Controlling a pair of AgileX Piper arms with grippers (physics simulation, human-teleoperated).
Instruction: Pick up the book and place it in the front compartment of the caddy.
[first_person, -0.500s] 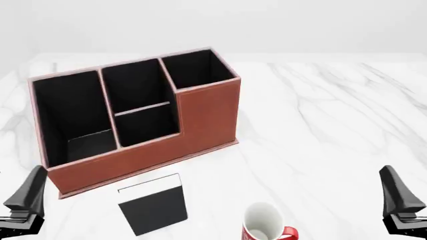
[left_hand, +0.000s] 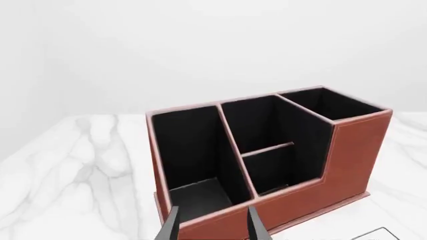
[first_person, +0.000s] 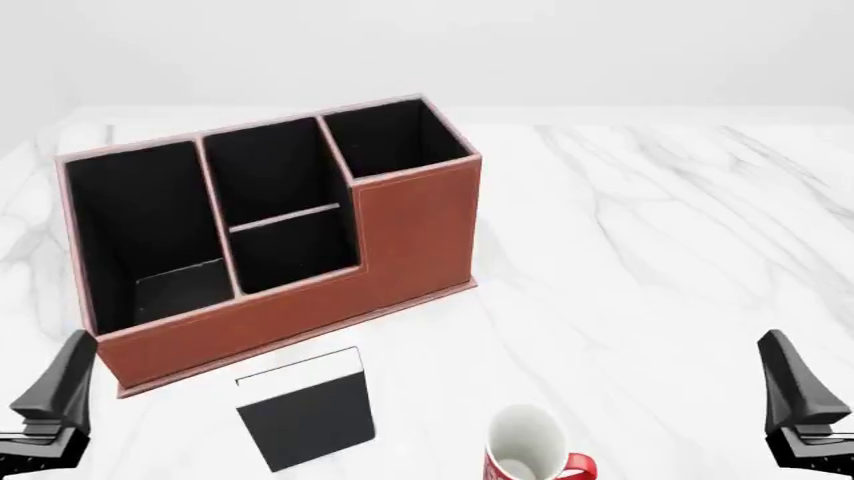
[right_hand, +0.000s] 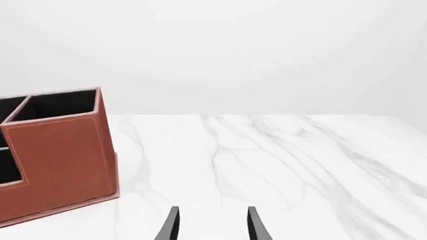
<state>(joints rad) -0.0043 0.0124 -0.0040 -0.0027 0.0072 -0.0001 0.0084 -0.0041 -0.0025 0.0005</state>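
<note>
White marble-veined table (first_person: 641, 230) fills the scene under a plain pale backdrop. Set against half a second ago, almost nothing has changed: the two hands at the near edge have shifted only a trace, and the book, caddy and mug sit exactly as they did. I judge the task has barely begun, with the reach toward the book not yet under way.

The book (first_person: 307, 408) lies flat, black cover up with its white page edge toward the caddy, between the two hands and nearer the left hand (first_person: 47, 400). It is just in front of the caddy (first_person: 267, 235), close to its low front wall but apart from it. The red-and-white mug (first_person: 527, 450) stands beside the book, toward the right hand (first_person: 801, 400).

Both hands are released and empty. The wrist views show this best: each has two dark fingers spread apart with nothing between them.

The left wrist view looks straight into the caddy's black cells, with the front compartment (left_hand: 267, 172) ahead of that hand; only a corner of the book shows at the frame edge. The right wrist view catches just the caddy's tall end and bare table, with no book and no mug.
</note>
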